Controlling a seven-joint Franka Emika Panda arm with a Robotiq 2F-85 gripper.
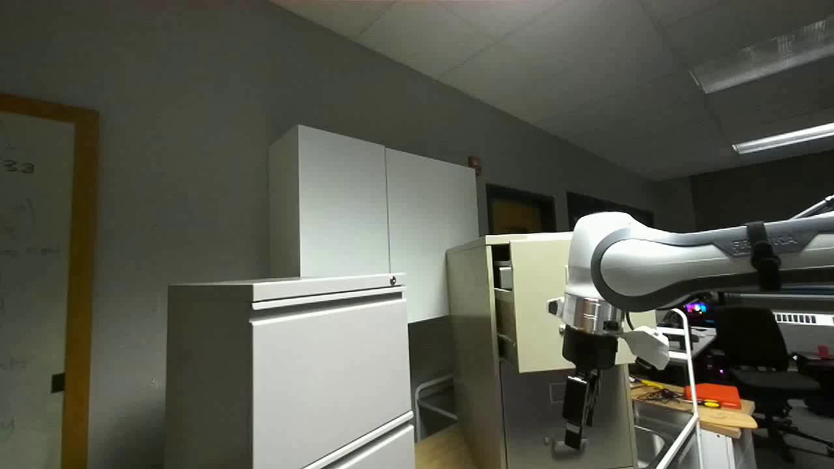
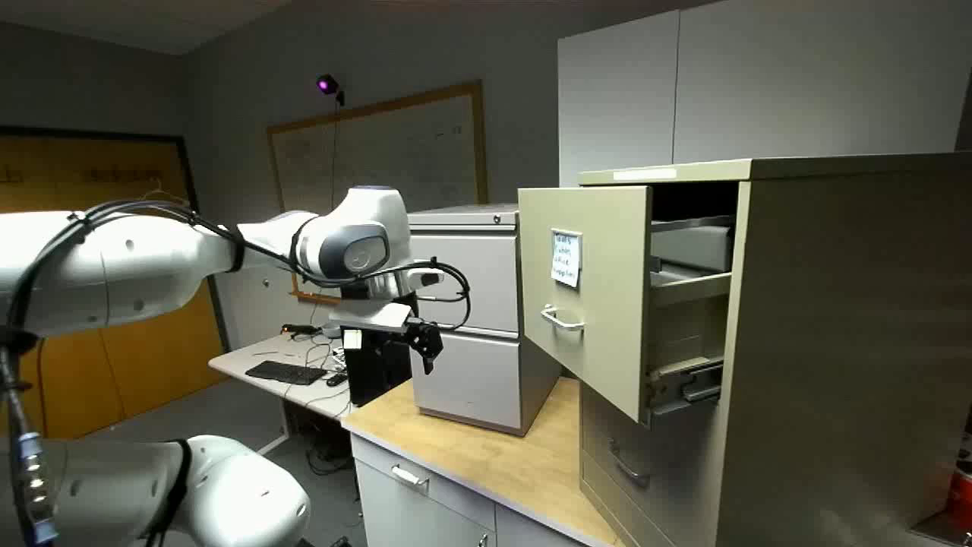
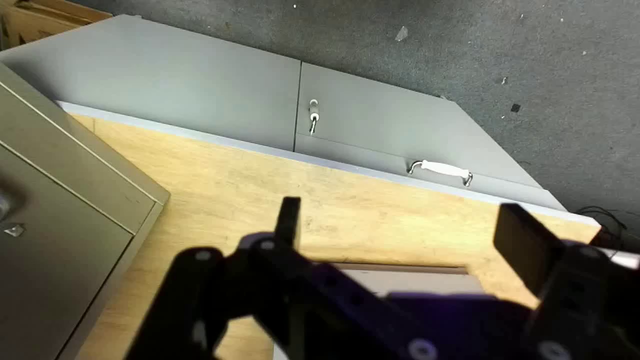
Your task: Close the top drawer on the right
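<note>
The top drawer (image 1: pixel 537 293) of the tall beige filing cabinet (image 1: pixel 470 326) stands pulled out. In an exterior view its cream-tan front (image 2: pixel 607 296) carries a paper label and a silver handle (image 2: pixel 563 318); its open side shows the inside and the rail. My gripper (image 1: pixel 580 423) points down, and in an exterior view the arm hides part of the drawer front. In an exterior view the gripper (image 2: pixel 427 353) is apart from the drawer, to its left and slightly below handle height. In the wrist view the gripper (image 3: pixel 398 220) has its fingers wide apart with nothing between them. The top drawer is out of the wrist view.
A white two-drawer cabinet (image 2: pixel 467 380) stands on the wooden counter (image 2: pixel 486 452), beside the filing cabinet. The counter (image 3: pixel 215 185) has grey base doors with a white handle (image 3: pixel 445 169). Lower beige drawers (image 3: pixel 55 245) are at the wrist view's left. White wall cabinets (image 1: pixel 342 208) hang behind.
</note>
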